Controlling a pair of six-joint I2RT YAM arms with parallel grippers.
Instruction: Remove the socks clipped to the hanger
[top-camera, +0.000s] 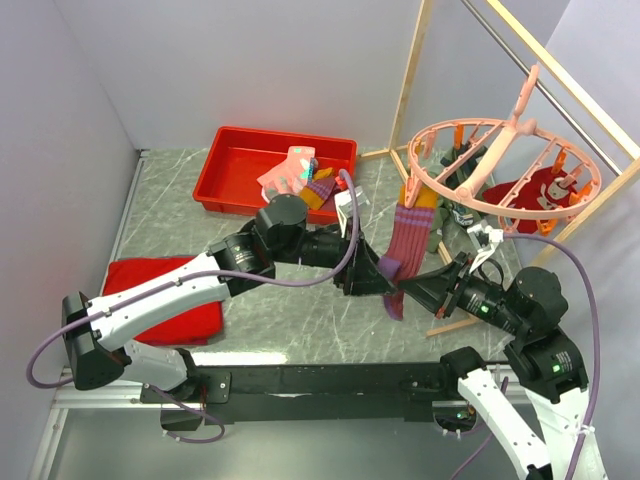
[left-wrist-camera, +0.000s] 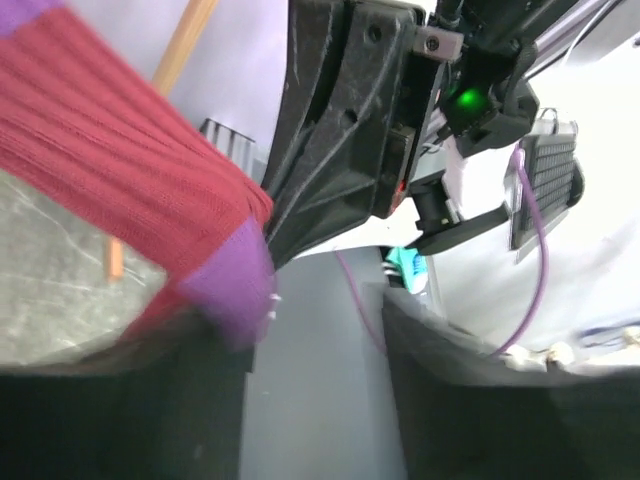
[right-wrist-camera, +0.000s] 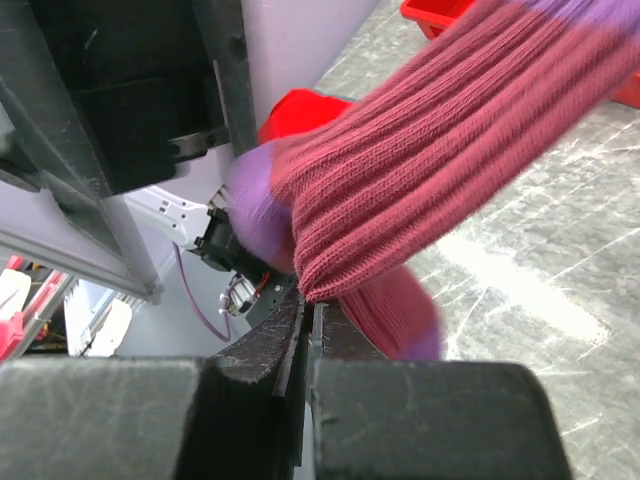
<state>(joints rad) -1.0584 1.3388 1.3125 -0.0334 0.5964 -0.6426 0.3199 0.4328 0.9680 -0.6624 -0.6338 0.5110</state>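
A maroon sock (top-camera: 408, 240) with purple ends hangs from a clip on the pink ring hanger (top-camera: 428, 131), its lower end between my two grippers. My right gripper (top-camera: 412, 290) is shut, and its tips (right-wrist-camera: 308, 310) pinch the edge of the ribbed maroon sock (right-wrist-camera: 420, 170). My left gripper (top-camera: 378, 272) stands open right beside it. In the left wrist view the sock (left-wrist-camera: 110, 150) lies against the left finger, and the gap of the gripper (left-wrist-camera: 315, 400) holds nothing. A red sock (top-camera: 535, 190) and a dark green one (top-camera: 462, 208) also hang from the ring.
A red tray (top-camera: 225, 170) at the back left holds loose socks (top-camera: 290, 175). A folded red cloth (top-camera: 150, 275) lies at the left under my left arm. The wooden-framed rail (top-camera: 410, 80) carries the hanger at the back right.
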